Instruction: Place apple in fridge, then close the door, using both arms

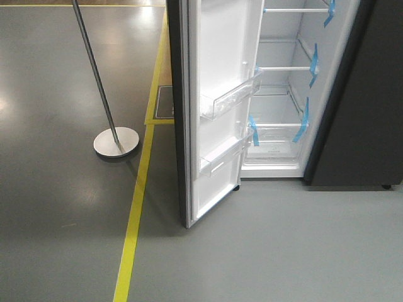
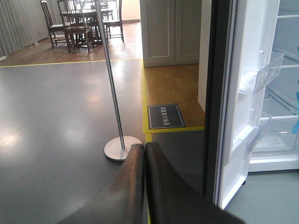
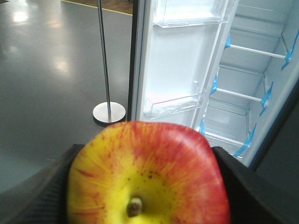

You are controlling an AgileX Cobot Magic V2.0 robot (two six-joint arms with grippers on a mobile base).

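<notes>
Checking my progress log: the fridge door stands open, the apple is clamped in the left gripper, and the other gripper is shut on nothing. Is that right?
Not quite. The apple is clamped in the right gripper, as the right wrist view shows; it is the left gripper that is shut on nothing. The door does stand open.

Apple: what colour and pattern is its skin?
The apple is yellow at the centre, streaked red toward the edges; clearest in the right wrist view.
</notes>
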